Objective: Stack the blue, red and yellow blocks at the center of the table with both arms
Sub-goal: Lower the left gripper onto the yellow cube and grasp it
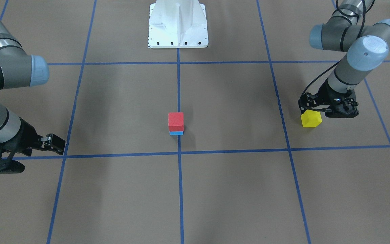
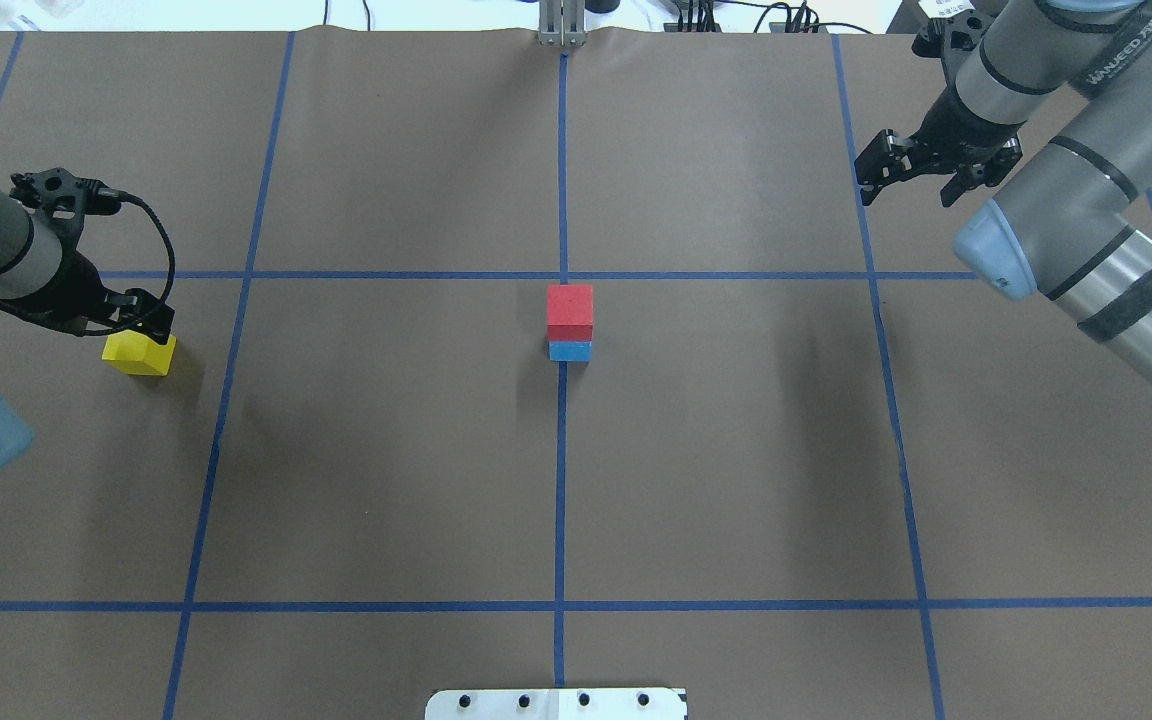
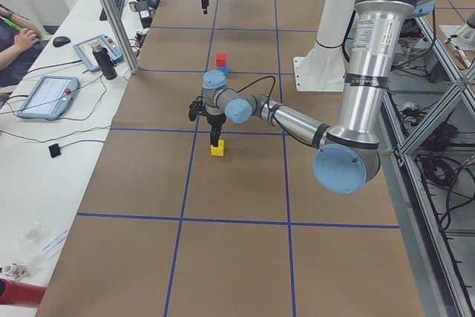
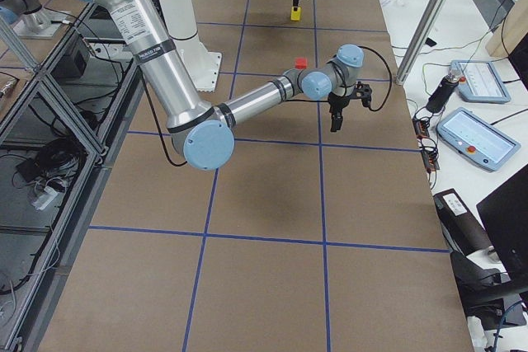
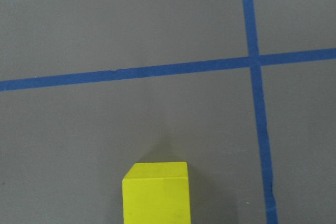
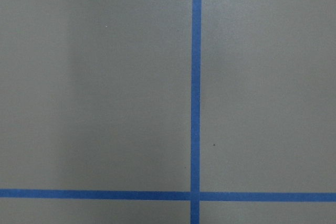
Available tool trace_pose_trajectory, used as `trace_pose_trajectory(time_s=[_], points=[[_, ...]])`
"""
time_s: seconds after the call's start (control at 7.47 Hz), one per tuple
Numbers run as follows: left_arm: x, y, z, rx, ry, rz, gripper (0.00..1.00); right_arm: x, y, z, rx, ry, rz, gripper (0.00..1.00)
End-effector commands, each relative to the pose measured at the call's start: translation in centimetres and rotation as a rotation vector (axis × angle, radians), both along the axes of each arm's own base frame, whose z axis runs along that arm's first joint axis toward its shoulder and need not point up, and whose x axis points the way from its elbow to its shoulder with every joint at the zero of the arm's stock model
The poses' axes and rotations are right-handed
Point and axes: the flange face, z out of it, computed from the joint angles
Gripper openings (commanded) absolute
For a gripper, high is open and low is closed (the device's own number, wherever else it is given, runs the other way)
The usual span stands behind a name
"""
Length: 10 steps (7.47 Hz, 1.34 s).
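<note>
A red block [image 2: 570, 312] sits on a blue block [image 2: 570, 351] at the table's centre, and the stack also shows in the front view [image 1: 176, 121]. A yellow block [image 2: 140, 353] rests on the table at my left side; it also shows in the front view [image 1: 311, 119] and low in the left wrist view [image 5: 155, 192]. My left gripper [image 2: 141, 320] hangs just over the yellow block, with its jaws apart and its tips near the block's top [image 3: 215, 137]. My right gripper [image 2: 921, 180] is open and empty, far from the stack at my right. The right wrist view shows only bare table.
The robot's white base plate [image 1: 178, 23] stands at the table's near-robot edge. Blue tape lines [image 2: 562, 450] divide the brown table into squares. Operator tablets and cables [image 3: 48, 94] lie on a side bench beyond the table.
</note>
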Motion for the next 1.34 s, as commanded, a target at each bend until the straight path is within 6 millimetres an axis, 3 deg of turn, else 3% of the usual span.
trace_pose_trajectory(time_s=[0.0, 0.27, 1.21], points=[[0.8, -0.6, 1.3, -0.008, -0.008, 0.006, 1.0, 0.0, 0.0, 0.0, 0.0, 0.0, 0.0, 0.99], [1.2, -1.0, 2.6, -0.004, -0.003, 0.007, 1.0, 0.0, 0.0, -0.1, 0.002, -0.001, 0.0, 1.0], [1.5, -1.3, 3.1, -0.017, -0.006, 0.01, 0.99, 0.0, 0.1, 0.1, 0.0, 0.002, 0.0, 1.0]])
